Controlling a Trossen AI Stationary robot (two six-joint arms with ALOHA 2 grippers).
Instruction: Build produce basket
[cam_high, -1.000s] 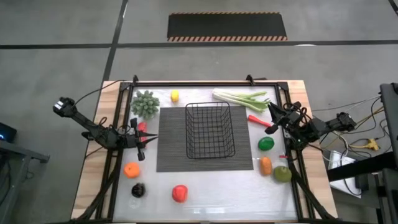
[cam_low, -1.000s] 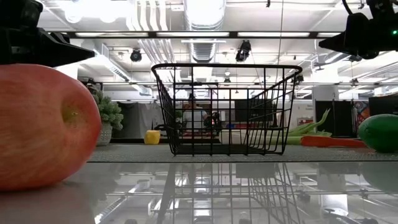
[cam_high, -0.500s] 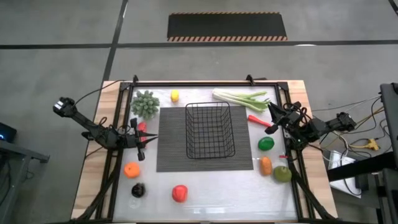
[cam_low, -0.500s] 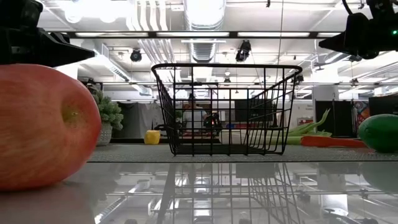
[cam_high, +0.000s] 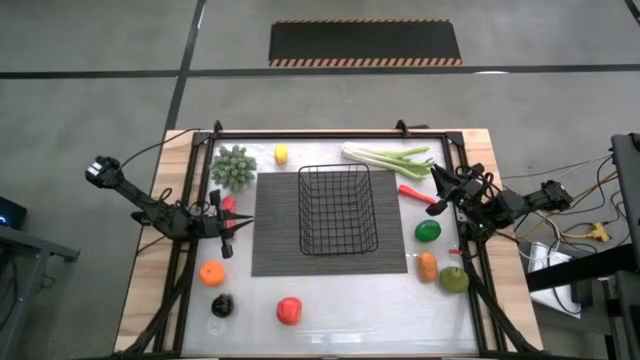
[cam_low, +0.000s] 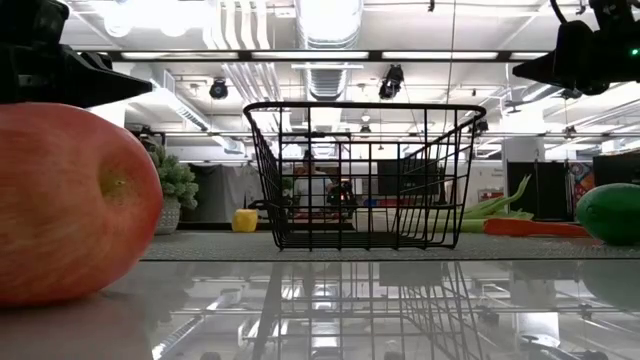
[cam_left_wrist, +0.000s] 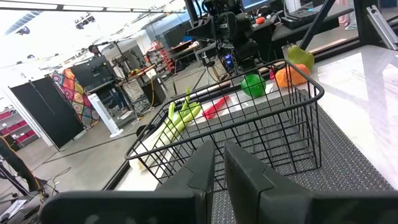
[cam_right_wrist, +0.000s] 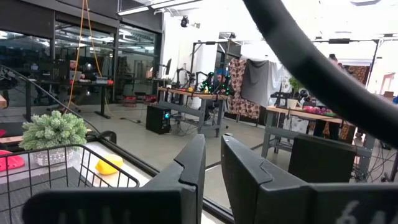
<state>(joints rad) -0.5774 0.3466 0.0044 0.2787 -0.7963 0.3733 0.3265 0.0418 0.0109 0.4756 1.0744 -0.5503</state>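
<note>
The black wire basket (cam_high: 338, 210) stands empty on a dark ribbed mat (cam_high: 275, 250) in the middle of the table. Produce lies around it: leek (cam_high: 390, 157), red chili (cam_high: 415, 194), green round piece (cam_high: 428, 231), orange piece (cam_high: 428, 266) and pear (cam_high: 455, 280) on the right. A yellow piece (cam_high: 281, 154) lies at the far side. An orange (cam_high: 211, 273), dark piece (cam_high: 221, 306) and red apple (cam_high: 289, 310) lie near left. My left gripper (cam_high: 231, 224) hovers shut at the mat's left edge, and my right gripper (cam_high: 440, 188) hovers shut near the chili; both hold nothing.
A green leafy bunch (cam_high: 233, 166) stands at the far left, and a small red piece (cam_high: 228, 203) lies just beyond my left gripper. A black frame (cam_high: 330, 133) borders the table. In the low view the apple (cam_low: 70, 200) fills the near left.
</note>
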